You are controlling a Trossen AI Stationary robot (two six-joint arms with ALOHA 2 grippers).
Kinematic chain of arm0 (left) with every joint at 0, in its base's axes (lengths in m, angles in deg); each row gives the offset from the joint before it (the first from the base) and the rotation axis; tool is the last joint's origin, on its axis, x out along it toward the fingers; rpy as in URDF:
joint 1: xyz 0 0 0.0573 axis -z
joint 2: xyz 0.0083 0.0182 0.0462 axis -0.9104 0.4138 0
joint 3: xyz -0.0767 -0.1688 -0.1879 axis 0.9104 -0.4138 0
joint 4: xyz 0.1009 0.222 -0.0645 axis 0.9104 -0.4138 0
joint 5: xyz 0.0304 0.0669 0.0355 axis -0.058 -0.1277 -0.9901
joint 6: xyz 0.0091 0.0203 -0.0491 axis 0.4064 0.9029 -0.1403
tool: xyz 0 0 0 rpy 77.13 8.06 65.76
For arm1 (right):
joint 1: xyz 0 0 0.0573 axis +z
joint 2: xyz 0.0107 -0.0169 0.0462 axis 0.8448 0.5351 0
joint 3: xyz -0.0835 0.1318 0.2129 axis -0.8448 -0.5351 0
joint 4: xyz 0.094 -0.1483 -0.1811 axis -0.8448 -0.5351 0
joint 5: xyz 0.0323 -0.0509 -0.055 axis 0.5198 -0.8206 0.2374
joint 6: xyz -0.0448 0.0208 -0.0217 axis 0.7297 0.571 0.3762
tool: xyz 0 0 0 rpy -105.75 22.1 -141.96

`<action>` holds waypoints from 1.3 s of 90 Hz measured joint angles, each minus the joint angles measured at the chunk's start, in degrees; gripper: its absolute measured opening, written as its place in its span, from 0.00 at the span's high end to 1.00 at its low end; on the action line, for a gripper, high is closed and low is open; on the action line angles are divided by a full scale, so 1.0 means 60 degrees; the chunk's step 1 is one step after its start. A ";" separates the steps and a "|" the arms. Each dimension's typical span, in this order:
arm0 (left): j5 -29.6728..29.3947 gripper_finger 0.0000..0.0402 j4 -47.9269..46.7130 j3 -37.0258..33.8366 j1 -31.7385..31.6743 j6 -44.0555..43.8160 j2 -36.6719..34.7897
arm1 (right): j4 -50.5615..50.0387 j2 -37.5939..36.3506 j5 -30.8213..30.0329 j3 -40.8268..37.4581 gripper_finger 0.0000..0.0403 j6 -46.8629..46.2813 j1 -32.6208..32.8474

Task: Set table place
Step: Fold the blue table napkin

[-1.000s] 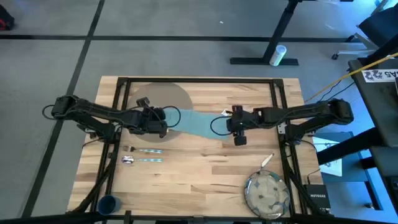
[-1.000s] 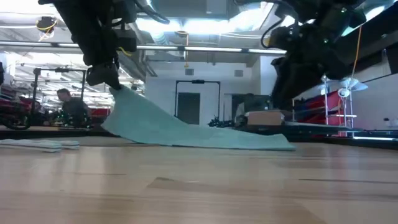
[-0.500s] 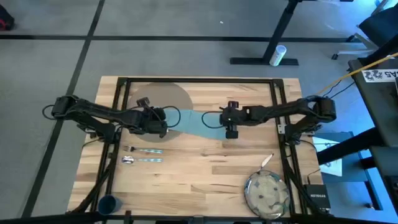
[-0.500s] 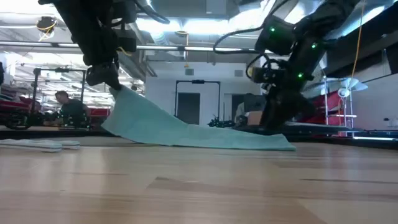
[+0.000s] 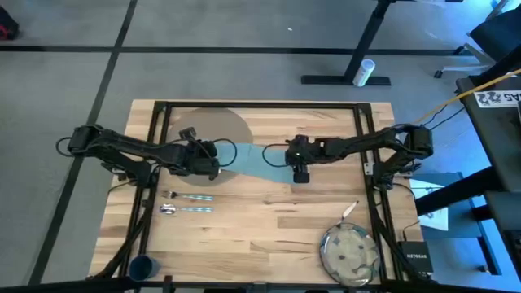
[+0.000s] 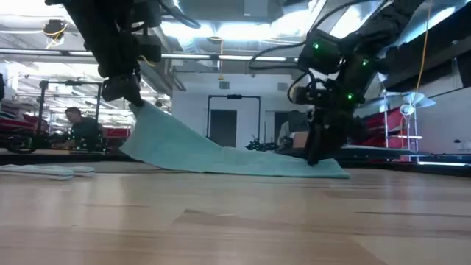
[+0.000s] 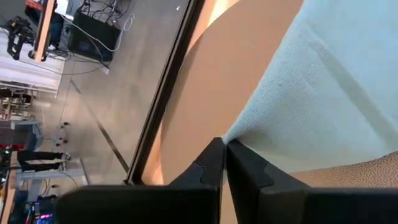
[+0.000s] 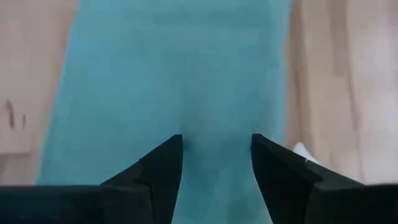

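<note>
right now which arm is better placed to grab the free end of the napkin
Right. The right gripper hangs open over the flat end of the napkin. The left gripper is shut on the lifted end, so it is busy.

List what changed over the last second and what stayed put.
The right gripper moved along the table toward the left arm and came down over the free end of the teal rectangular napkin, fingers open astride it, not yet closed. The left gripper stayed shut on the napkin's other end, held lifted above the round grey-brown placemat. Cutlery, speckled round plate and small dark-blue cup did not move.
</note>
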 joint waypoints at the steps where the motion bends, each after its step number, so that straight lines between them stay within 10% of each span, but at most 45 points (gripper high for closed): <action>1: 0.0002 1.00 -0.0007 0.0000 0.0000 0.0001 0.0000 | -0.0016 0.0037 -0.0050 0.0000 0.57 0.0001 -0.0002; 24: 0.0001 1.00 0.0002 0.0000 0.0000 0.0009 0.0000 | 0.0093 0.0349 -0.0113 0.0025 0.59 0.0010 -0.0062; 47: 0.0003 1.00 -0.0009 0.0000 0.0000 0.0001 0.0000 | -0.0022 0.0331 0.0055 0.0010 0.96 0.0356 -0.0053; 68: 0.0001 1.00 -0.0009 0.0000 0.0000 0.0001 0.0000 | -0.0064 0.0289 0.0238 0.0001 0.99 0.0354 -0.0041; 117: 0.0067 1.00 0.0005 0.0000 0.0001 -0.0006 0.0000 | 0.0372 -0.0392 0.0008 0.0005 0.64 0.0821 -0.0003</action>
